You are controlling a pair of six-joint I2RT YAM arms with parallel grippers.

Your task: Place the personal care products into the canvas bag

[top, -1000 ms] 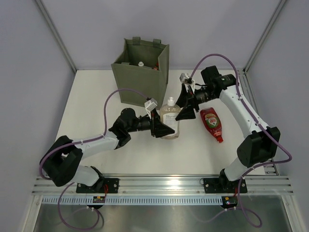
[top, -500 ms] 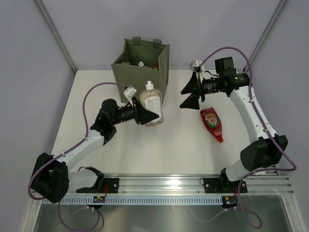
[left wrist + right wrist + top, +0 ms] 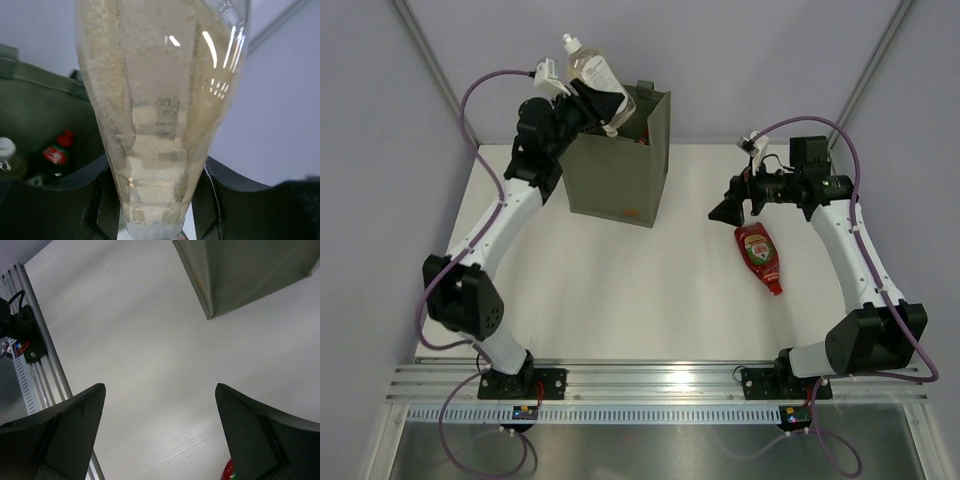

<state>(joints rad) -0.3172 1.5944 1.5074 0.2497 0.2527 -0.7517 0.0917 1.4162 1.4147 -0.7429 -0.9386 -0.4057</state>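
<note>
Left wrist, clear bottle [image 3: 160, 125] top cropped, canvas bag [image 3: 42, 102] part-hidden

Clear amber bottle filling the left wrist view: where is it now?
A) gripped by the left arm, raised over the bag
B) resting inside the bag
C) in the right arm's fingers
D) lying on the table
A: the left fingers clamp the clear amber bottle high over the canvas bag; the right fingers stand open and empty.

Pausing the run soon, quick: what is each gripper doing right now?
Left gripper: shut on the clear amber bottle, over the canvas bag.
Right gripper: open, holding nothing.
</note>
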